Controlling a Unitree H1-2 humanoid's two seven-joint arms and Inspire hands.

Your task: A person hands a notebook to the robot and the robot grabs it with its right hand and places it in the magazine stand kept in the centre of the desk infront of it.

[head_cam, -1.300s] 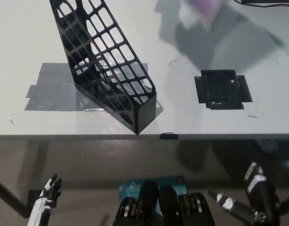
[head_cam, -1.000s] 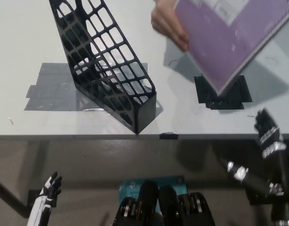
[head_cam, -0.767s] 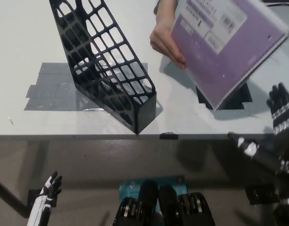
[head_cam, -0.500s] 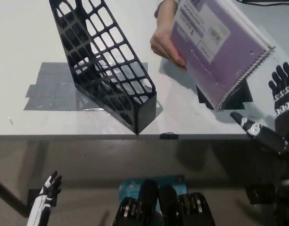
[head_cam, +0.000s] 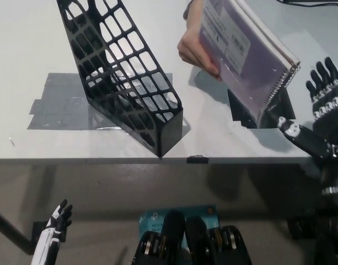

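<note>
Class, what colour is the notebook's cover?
Purple, with white labels; the notebook shows best in the head view.

An office or lab test area: a plain white bench point(head_cam: 36, 44) with patches of grey tape point(head_cam: 61, 107) and black tape point(head_cam: 241, 113) stuck on it, a black mesh magazine stand point(head_cam: 122, 77), and a dark cable point(head_cam: 312, 3) at the far edge.
</note>
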